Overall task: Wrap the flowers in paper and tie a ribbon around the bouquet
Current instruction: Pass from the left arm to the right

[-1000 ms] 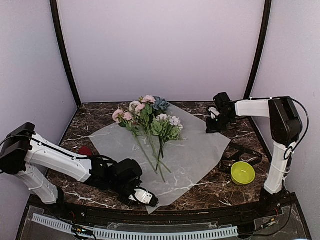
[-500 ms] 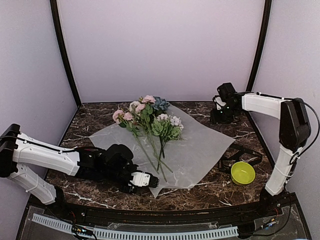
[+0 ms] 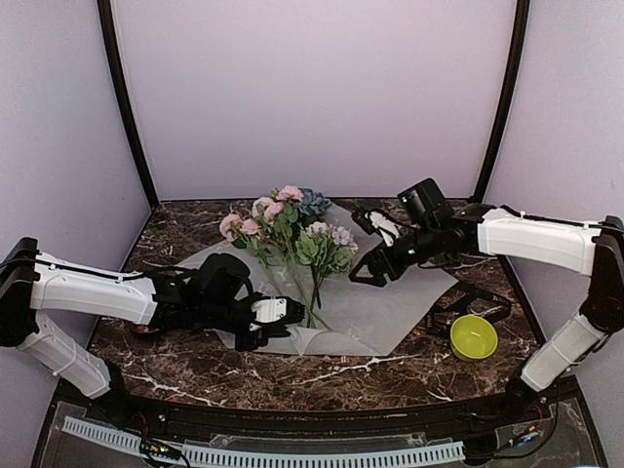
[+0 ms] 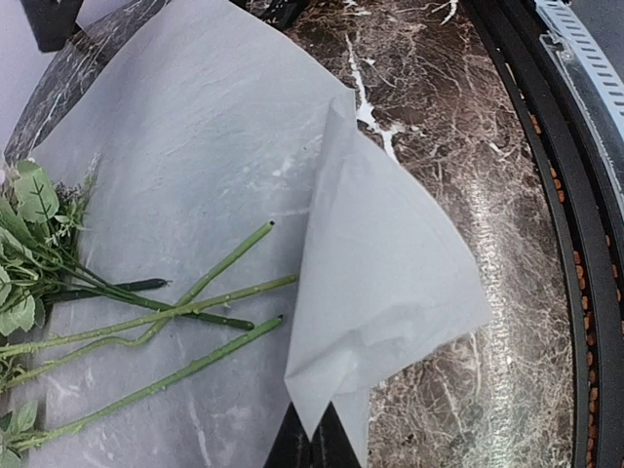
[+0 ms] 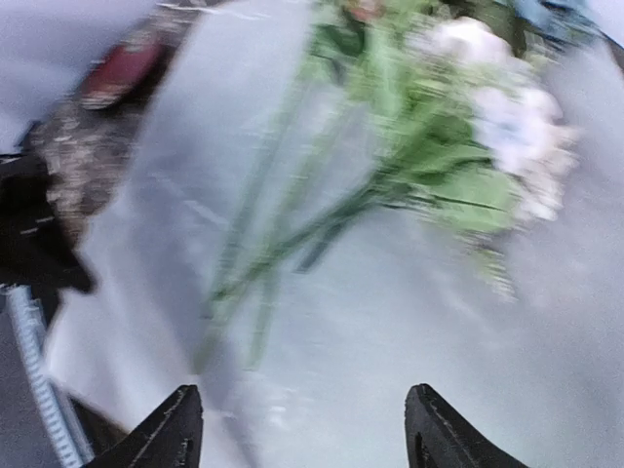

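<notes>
The flowers [image 3: 290,230] lie on the paper [image 3: 400,297], blooms at the back, green stems [image 4: 166,317] pointing to the front. My left gripper [image 3: 291,318] is shut on the paper's near corner [image 4: 385,292]. That corner is lifted and folded over, and it hangs just beside the stem ends. In the left wrist view the left gripper [image 4: 312,447] pinches the tip of the fold. My right gripper [image 3: 367,271] hovers open over the paper, right of the blooms, with nothing held. Its wrist view is blurred: the right gripper [image 5: 304,434] is wide open. A black ribbon [image 3: 480,294] lies on the table at the right.
A yellow-green bowl [image 3: 474,337] stands at the right front, beside the ribbon. A dark red object [image 5: 122,66] lies left of the paper, mostly behind my left arm. The marble table [image 3: 409,375] is ringed by a black rail, with lilac walls behind.
My left gripper closed on the paper's near corner and drew it back toward the stems, folding it over. My right gripper opened and swung from the far right edge to above the paper.
</notes>
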### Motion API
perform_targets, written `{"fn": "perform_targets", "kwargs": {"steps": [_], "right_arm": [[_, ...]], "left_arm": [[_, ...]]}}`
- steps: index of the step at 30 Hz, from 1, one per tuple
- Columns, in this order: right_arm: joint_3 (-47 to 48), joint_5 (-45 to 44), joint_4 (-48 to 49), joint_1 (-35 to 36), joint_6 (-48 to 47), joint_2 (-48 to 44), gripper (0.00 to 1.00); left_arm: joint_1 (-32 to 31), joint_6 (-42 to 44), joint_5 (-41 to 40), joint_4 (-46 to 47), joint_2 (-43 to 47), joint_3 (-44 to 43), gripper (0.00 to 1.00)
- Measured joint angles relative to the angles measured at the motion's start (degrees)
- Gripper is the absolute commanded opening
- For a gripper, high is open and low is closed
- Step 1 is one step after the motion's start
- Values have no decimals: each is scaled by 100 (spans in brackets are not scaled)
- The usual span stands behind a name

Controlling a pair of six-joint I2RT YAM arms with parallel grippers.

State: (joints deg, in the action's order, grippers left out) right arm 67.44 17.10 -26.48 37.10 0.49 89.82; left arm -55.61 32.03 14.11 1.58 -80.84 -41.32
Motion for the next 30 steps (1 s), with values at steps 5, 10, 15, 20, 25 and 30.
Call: {"fn": "perform_targets", "kwargs": {"steps": [5, 10, 15, 20, 25, 30], "right_arm": [[-1091, 1788, 1132, 514, 114, -544, 79], [-1740, 2225, 1711, 901, 326, -280, 79], [-1971, 2155, 2065, 1067, 487, 92, 67], [-2048, 2050, 2527, 1119, 782, 551, 11], [-2048, 1965, 2675, 1134, 960, 750, 0], [-2035, 1731, 2638, 1134, 994, 750, 0]], "left_arm": [[195, -142, 149, 61, -116, 0, 0], [275, -188, 269, 92, -201, -2, 0], [302, -203, 328, 140, -251, -26, 0], [308, -232, 391, 166, -258, -63, 0], [339, -278, 391, 164, -258, -63, 23], [339, -472, 378, 463, 94, 164, 69]]}}
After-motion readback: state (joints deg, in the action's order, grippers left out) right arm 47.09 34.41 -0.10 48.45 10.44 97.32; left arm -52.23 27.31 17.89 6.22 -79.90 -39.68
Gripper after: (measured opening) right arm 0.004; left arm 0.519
